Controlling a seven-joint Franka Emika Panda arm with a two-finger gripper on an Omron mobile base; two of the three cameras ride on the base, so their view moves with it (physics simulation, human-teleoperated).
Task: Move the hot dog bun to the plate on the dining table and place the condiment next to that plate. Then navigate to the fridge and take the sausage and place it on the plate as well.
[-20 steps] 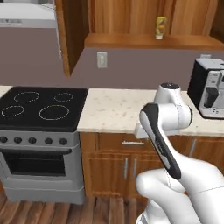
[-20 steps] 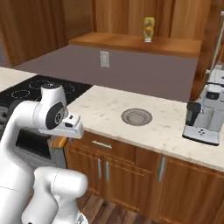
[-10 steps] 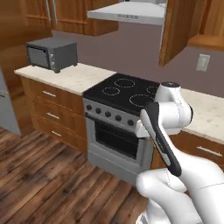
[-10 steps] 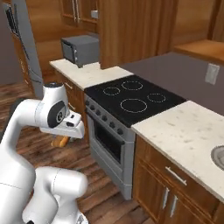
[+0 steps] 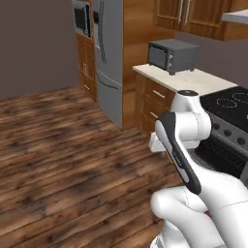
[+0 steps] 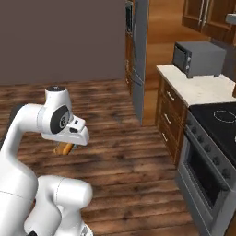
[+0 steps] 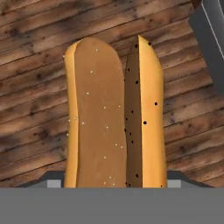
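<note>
Pinching golden-brown split hot dog bun (image 7: 114,118) lengthwise, fingers hidden at its near end, bun held above dark wooden plank floor (image 5: 63,160). Far right: black-topped stove (image 6: 209,152), grey toaster oven (image 6: 198,58) on pale surface (image 6: 196,90), steel fridge (image 5: 109,58) beyond.

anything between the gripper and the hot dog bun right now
Nothing visible does. In the hand view the hot dog bun sits right at the gripper, above the wooden floor, apparently already held. From the right base view it pokes out under the hand. The plate and dining table are not in sight.
</note>
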